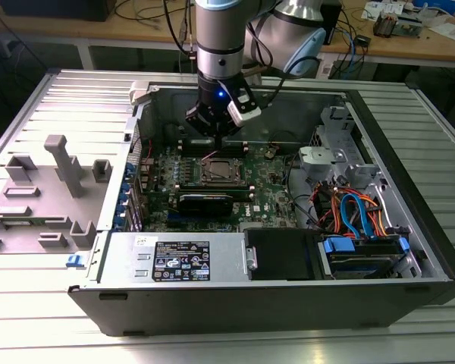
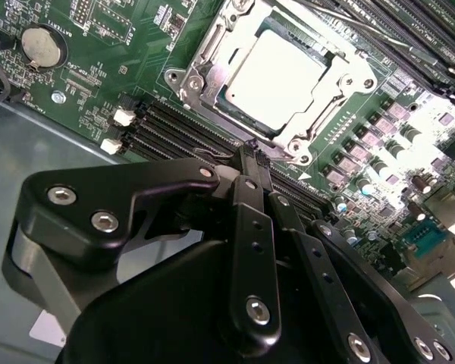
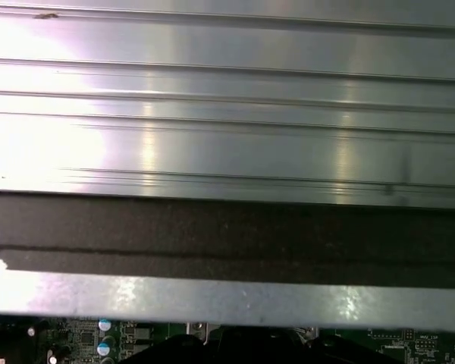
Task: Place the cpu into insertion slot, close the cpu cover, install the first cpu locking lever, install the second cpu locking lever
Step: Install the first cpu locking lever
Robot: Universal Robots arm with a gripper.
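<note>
exterior view: gripper (image 1: 217,127) hangs inside the open PC case (image 1: 409,288), just above the insertion slot (image 1: 219,171) on the green motherboard (image 1: 269,199); case sits on a ribbed metal table (image 1: 30,318)
second wrist view: cpu (image 2: 274,78) seated in the slot, cpu cover (image 2: 212,68) closed around it; jaws together, holding nothing, tips near the socket edge
first wrist view: case wall (image 3: 227,303), table ribs beyond

cpu (image 2: 271,80) top: bright metal (matt sheen).
</note>
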